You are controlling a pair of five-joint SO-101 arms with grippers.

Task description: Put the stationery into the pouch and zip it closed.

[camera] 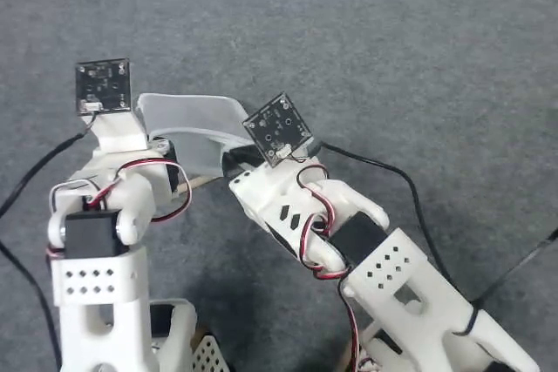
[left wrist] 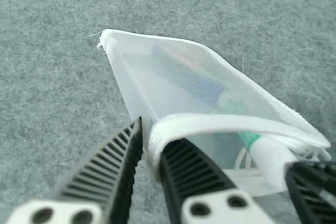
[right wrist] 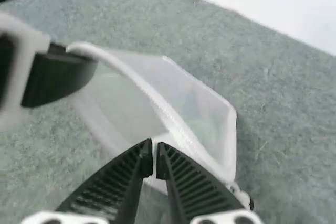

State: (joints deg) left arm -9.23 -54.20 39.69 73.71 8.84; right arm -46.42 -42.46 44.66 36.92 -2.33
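Grey felt table (camera: 436, 84), left tool (left wrist: 152, 140) angled down pinching pouch (left wrist: 173, 77) rim — right tool (right wrist: 154, 148) opposite, clamped on its edge.

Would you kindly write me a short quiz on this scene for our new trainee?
1. True or false: the pouch lies untouched on the grey mat.
2. What does the left pincer clamp? A) the pouch's white zip edge B) a loose pen C) nothing
3. Which two colours show through the pouch's wall in the left wrist view?

Key
1. False: the left pincer and the right pincer both grip it.
2. A.
3. Blue and green: a blue item and a green item are inside.
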